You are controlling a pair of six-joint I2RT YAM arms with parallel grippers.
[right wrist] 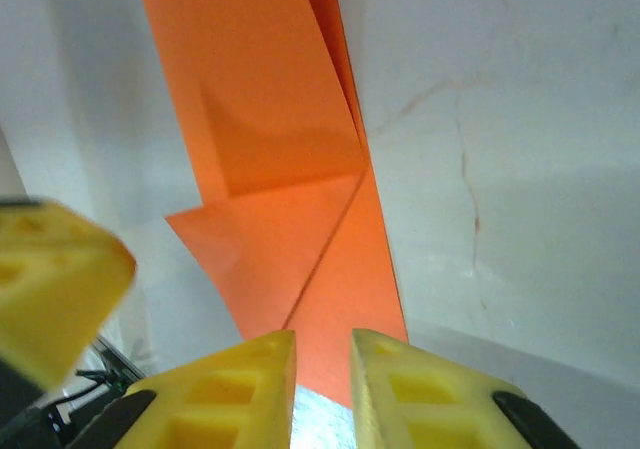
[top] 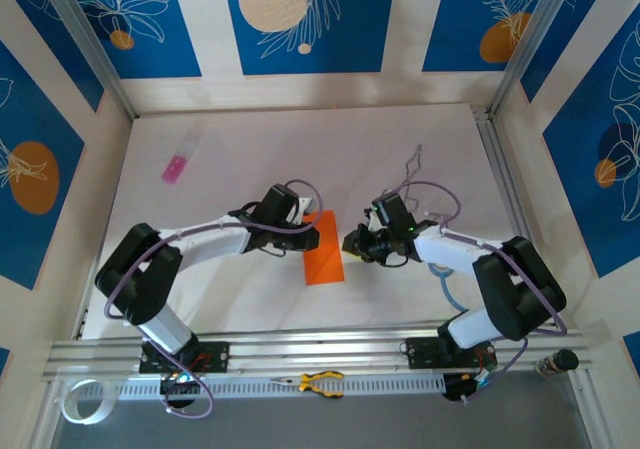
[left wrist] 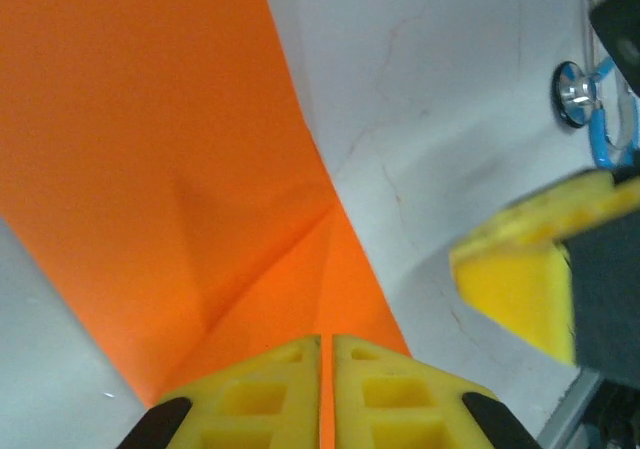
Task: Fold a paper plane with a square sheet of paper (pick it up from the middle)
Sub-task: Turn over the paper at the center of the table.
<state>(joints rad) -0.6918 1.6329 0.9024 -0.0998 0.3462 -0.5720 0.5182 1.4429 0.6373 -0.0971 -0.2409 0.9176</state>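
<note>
The square sheet of paper (top: 325, 256), bright orange and folded into a narrow creased shape, lies on the white table between my two grippers. My left gripper (top: 307, 231) is at its upper left edge. In the left wrist view the sheet (left wrist: 180, 169) runs up to my gripper (left wrist: 326, 389), whose jaws stand almost together with a thin orange strip in the slit, a crease leading into it. My right gripper (top: 351, 244) is at the paper's right edge. In the right wrist view its jaws (right wrist: 322, 389) stand apart over the near end of the sheet (right wrist: 270, 119), nothing between them.
A small pink object (top: 175, 168) lies at the far left. Yellow-handled pliers (top: 320, 382) rest on the front rail. A blue cable (top: 445, 284) loops by the right arm, and a thin wire (top: 412, 164) lies behind it. Walls close in the table.
</note>
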